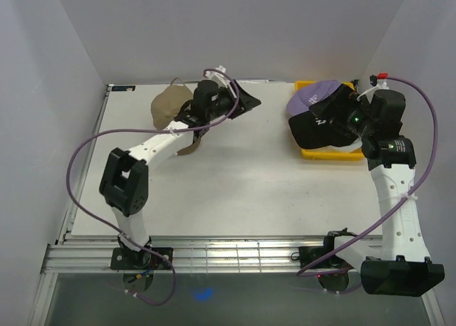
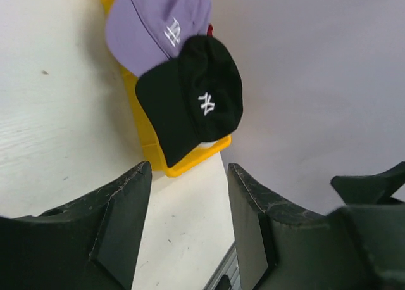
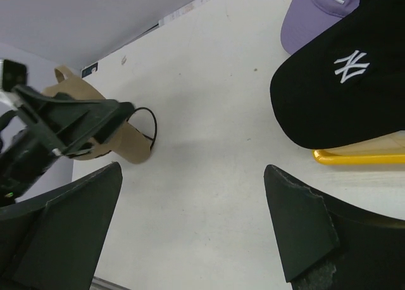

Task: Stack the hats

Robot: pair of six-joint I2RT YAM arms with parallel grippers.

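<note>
the lavender cap (image 2: 155,24) and the black cap (image 2: 190,100) are shown as matt woven cloth, each stitched with a white embroidered logo. the tan cap (image 1: 165,105) is likewise of soft matt fabric. the yellow tray (image 2: 180,168) is seen as smooth, slightly glossy plastic. the bench (image 1: 235,176) is finished matt white, faintly grained. the left gripper (image 2: 188,189) is formed of matt black plastic, roughened at the edges.

One tan cap (image 1: 166,105), one lavender cap (image 1: 318,95), one black cap (image 1: 306,131), one yellow tray (image 1: 325,155)

Lab test cell: white walls (image 1: 235,27) round alu-framed table (image 1: 242,191).
</note>
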